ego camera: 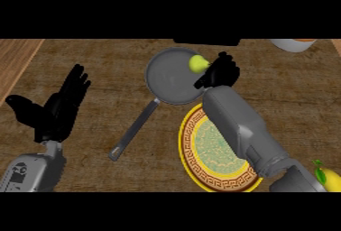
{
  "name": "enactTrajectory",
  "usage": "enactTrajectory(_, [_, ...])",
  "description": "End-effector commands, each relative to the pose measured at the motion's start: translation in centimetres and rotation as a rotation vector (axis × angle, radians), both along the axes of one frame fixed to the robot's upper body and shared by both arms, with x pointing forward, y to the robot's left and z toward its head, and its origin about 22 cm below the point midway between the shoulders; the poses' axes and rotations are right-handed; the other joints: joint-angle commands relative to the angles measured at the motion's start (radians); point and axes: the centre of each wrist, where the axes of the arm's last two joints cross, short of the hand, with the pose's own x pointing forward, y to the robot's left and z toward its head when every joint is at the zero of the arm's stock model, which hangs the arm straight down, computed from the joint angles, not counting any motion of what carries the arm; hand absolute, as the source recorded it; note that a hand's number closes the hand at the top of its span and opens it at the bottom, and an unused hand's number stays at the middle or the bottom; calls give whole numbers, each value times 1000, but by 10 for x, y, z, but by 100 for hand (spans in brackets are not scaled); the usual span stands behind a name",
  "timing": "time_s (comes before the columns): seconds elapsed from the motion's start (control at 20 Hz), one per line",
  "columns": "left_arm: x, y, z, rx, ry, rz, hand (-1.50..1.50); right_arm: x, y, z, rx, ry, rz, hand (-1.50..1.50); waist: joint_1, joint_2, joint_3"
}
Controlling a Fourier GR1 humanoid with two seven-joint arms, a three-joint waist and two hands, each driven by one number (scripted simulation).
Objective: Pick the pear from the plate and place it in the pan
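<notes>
the right hand (221, 74) curls round the pear (197, 63), which sits just left of its palm, over the far right part of the pan (168, 83). the plate (212, 151) lies nearer the tabletop's (100, 58) front edge. letting go looks next. the left hand (60, 106) rests spread by the left edge.

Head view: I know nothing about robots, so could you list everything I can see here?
pear: one, yellow-green, inside the pan near its upper right rim
pan: one, grey, upper middle, handle pointing lower left
plate: one, yellow rim, patterned centre, lower middle
yellow fruit: one, green leaf, lower right edge, cut off
bowl: one, white and orange, top right edge, cut off
dark object: one, black, top edge
counter: one, brown
forearms: two, grey, from the lower edge
left hand: black, open, resting at left
right hand: black, beside the pear
</notes>
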Motion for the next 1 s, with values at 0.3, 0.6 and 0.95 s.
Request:
enactTrajectory(0.3, [-6, 0, -17, -16, 33, 54, 0, -10, 17, 11, 328, -462, -117, -150, -49, -25, -1])
enactTrajectory(0.6, [-7, 11, -9, 10, 36, 86, 0, -47, 22, -9, 458, -595, -51, -150, -87, -38, 0])
enactTrajectory(0.95, [-17, 24, -11, -10, 57, 103, 0, -126, 33, -39, 566, -605, 81, -150, -110, -45, -2])
